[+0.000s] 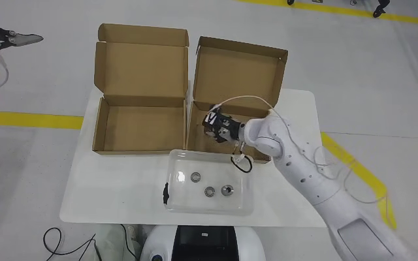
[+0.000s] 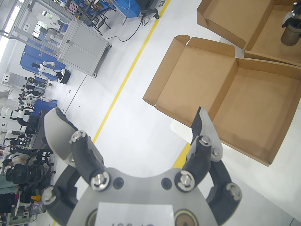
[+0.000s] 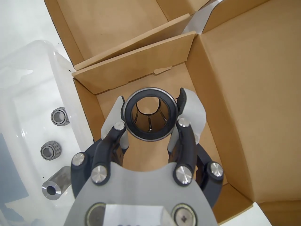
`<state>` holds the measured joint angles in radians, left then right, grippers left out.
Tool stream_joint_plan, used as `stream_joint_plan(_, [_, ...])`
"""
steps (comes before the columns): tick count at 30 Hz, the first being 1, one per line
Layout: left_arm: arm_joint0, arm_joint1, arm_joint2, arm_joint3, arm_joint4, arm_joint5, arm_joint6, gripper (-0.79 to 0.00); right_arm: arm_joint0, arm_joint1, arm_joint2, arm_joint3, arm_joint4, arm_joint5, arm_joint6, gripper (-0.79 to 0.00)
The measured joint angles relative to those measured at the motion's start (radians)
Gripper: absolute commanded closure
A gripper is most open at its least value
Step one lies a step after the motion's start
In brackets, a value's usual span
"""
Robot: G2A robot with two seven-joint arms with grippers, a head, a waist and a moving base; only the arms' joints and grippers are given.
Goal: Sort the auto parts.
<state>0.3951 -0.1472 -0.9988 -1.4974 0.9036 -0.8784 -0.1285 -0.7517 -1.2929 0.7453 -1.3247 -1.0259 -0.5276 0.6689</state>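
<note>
a: what is the right gripper [image 3: 150, 99] carrying?
b: it is clamping a linear bearing [image 3: 148, 124] between both fingers, pinching its black-ringed end from opposite sides.
a: which way is the long axis running?
b: straight out past the fingertips, along the gripper's own reach. the bore is facing back at the wrist and the far end is pointing down.
a: and what is lying beyond that end?
b: the floor of the right box [image 3: 235, 95], directly in line. the gripper is hanging inside a corner of that box, with the front wall just beside one finger. i cannot tell whether the far end is touching the cardboard.
a: so what is the coming move turning on?
b: i am judging it as a release. the drop spot is lying along the part's axis, so lowering and spreading the fingers should be enough. if the bearing is tilting as it lands, it could be rolling.
a: farther out?
b: past the front wall, the clear tray [image 3: 58, 59] is holding two small roller bearings [image 3: 60, 116] and a metal sleeve [image 3: 55, 185]. past the side wall, the left box [image 3: 105, 12] is sitting open.
a: the other arm?
b: the left gripper [image 2: 128, 118] is spreading wide, gripping nothing, off the edge of the table [image 1: 117, 196]. the right arm is the nearer one.
</note>
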Motion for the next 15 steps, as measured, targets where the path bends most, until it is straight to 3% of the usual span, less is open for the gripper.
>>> stream_joint_plan(8, [0.000,0.000,0.000,0.000,0.000,0.000,0.000,-0.785,0.060,-0.037,-0.062,0.124,0.016,-0.001,0.006,0.000])
stream_joint_plan(10, [0.000,0.000,0.000,0.000,0.000,0.000,0.000,-0.785,0.073,-0.046,-0.074,0.150,0.018,-0.002,0.006,-0.034])
stream_joint_plan(12, [0.000,0.000,0.000,0.000,0.000,0.000,0.000,-0.785,0.083,-0.054,-0.084,0.173,0.019,-0.002,0.003,-0.111])
stream_joint_plan(13, [0.000,0.000,0.000,0.000,0.000,0.000,0.000,-0.785,0.087,-0.057,-0.087,0.182,0.019,-0.002,0.002,-0.274])
stream_joint_plan(14, [0.000,0.000,0.000,0.000,0.000,0.000,0.000,-0.785,0.091,-0.060,-0.090,0.190,0.019,-0.001,0.001,-0.354])
stream_joint_plan(15, [0.000,0.000,0.000,0.000,0.000,0.000,0.000,-0.785,0.094,-0.063,-0.093,0.199,0.022,-0.001,-0.003,-0.382])
